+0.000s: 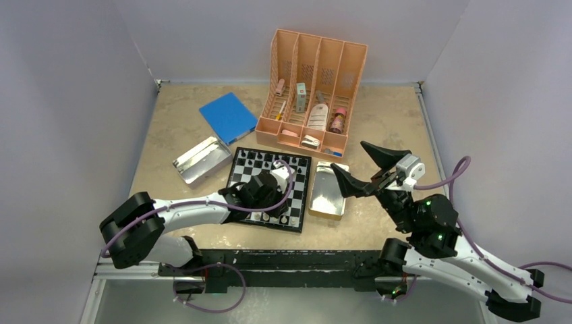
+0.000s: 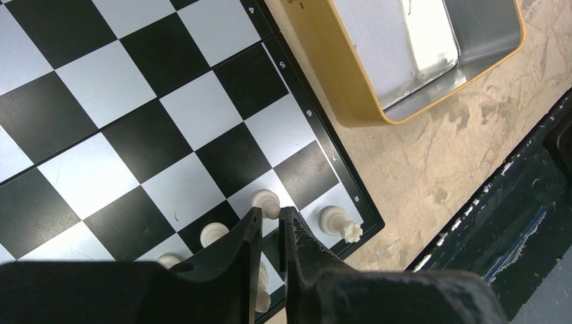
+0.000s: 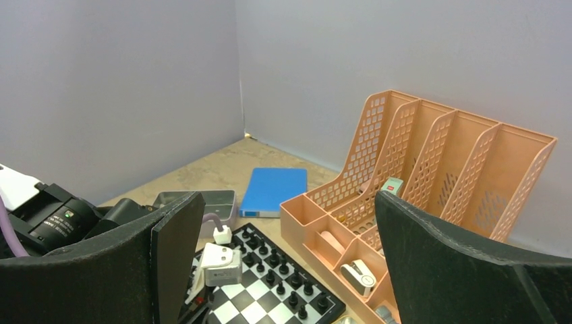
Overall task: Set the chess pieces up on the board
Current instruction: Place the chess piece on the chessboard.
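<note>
The board point(image 1: 241, 173) lies in the middle of the table. Black chess pieces point(image 1: 266, 160) fill its two far rows. In the left wrist view, white pieces stand near the board's point(image 2: 135, 135) near right corner: a pawn point(image 2: 265, 200), another pawn point(image 2: 212, 233) and a crown-topped piece point(image 2: 338, 223) on the corner square. My left gripper point(image 2: 270, 217) hovers low there, jaws a narrow gap apart, the first pawn's head right at the fingertips. My right gripper point(image 1: 364, 167) hangs wide open and empty above the table, right of the board.
A gold-rimmed metal tray point(image 1: 327, 192) sits just right of the board, under my right gripper. A silver tray point(image 1: 200, 160) lies to the board's left, a blue book point(image 1: 228, 117) behind it. The peach organizer point(image 1: 313, 88) with small items stands at the back.
</note>
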Robot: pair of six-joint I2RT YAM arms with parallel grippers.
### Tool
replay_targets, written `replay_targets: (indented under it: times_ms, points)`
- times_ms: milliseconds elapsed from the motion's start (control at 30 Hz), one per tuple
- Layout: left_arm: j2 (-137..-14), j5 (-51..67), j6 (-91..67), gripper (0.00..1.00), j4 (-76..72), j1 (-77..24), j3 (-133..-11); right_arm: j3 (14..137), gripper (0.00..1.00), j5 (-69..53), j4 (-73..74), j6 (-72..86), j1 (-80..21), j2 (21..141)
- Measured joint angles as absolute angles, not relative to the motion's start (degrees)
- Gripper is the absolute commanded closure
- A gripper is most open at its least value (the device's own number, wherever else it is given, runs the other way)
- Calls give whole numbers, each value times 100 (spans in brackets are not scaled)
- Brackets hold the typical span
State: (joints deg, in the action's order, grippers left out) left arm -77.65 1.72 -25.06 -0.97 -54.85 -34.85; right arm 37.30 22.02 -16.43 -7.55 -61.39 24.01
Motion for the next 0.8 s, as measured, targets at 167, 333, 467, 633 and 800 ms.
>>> replay_targets:
  times_ms: [167,333,467,633,800]
  points:
    - [-7765,165,-2504,83,-51,-5494,-3485,3730,1,2202,-1636,-755,-6139,2401]
    - [-7734,128,-2504,82,82,-5507,-3514,3730,1,2202,-1636,-755,-6139,2401]
    - [-7557,104,-2512,79,392,-5527,-3706,3730,1,2202,-1638,-744,-6139,2405]
    - [-7275,-14,-2587,70,692,-5527,-4169,3728,1,2202,-1691,-510,-6139,2532]
    - [-7238,-534,-2620,63,1293,-5492,-4838,3728,1,2248,-1708,224,-6139,2775]
